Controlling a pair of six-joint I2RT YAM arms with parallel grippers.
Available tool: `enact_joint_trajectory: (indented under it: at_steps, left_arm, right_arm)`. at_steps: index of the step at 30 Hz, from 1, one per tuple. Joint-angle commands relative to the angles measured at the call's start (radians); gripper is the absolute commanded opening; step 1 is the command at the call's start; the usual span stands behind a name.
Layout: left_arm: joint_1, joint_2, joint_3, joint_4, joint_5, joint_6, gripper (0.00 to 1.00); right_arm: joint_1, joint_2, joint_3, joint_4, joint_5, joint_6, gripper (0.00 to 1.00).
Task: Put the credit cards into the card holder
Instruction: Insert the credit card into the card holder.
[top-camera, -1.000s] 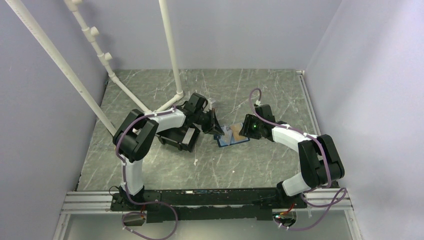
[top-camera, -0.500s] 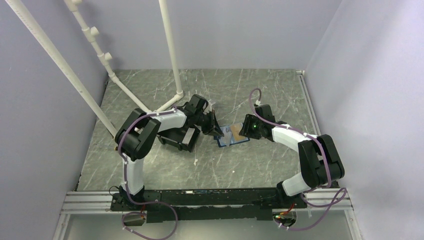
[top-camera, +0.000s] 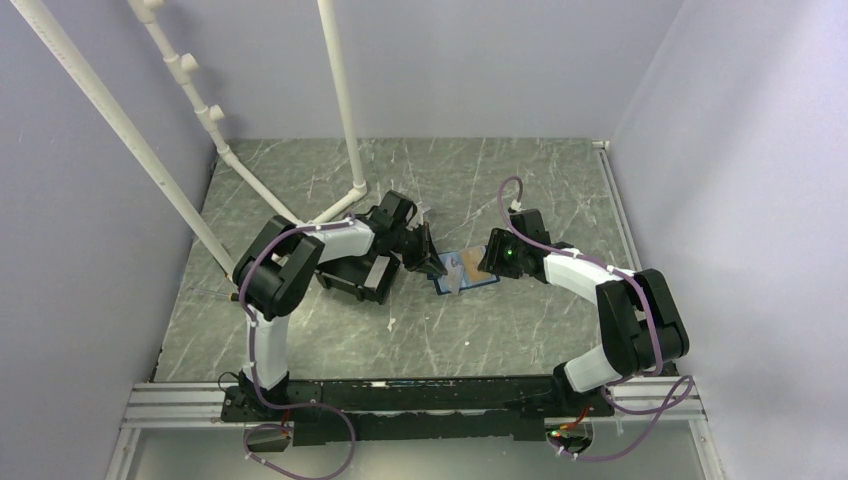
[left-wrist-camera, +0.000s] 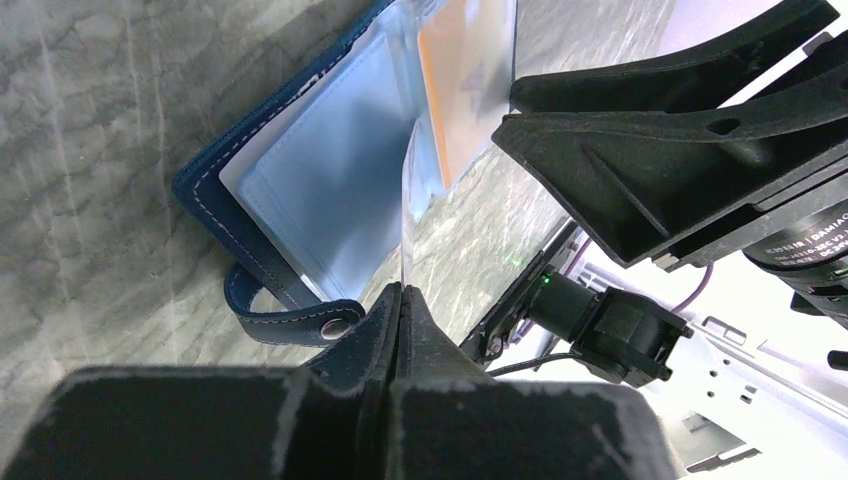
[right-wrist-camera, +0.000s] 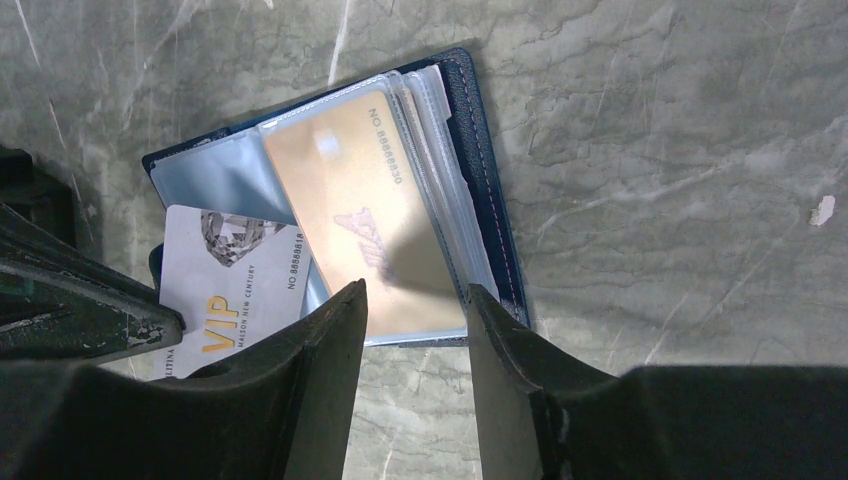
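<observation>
- Left pincer (left-wrist-camera: 400, 296) is clamped on the white card (right-wrist-camera: 235, 290), gripping it by one edge.
- White card overlaps the open holder (right-wrist-camera: 478, 140) and sits at 8 o'clock of the orange card (right-wrist-camera: 345, 190) in the right wrist view.
- Orange card is already in a clear sleeve.
- Right pincer (right-wrist-camera: 415, 296) has its jaws apart over the holder's near edge; I can't tell if they touch.
- Holder lies open between the two arms.
- Step in hand: seating the second card.
- Next move likely needs the card's free edge lined up with an empty sleeve mouth, then a shallow slide. The holder may skid unless steadied.
</observation>
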Motion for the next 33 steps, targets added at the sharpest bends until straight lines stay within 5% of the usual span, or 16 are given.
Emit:
enact_joint_trajectory:
  at_steps: [1,33]
  left_arm:
    - [-0.005,-0.076,0.008,-0.015,-0.019,0.008,0.00]
    - [-0.005,-0.021,-0.021,0.054,0.008,-0.042,0.00]
  right_arm:
    - [0.003,0.027,-0.032,-0.023,-0.004,-0.019,0.44]
    - [0.004,0.037,-0.027,-0.025,-0.007,-0.021,0.45]
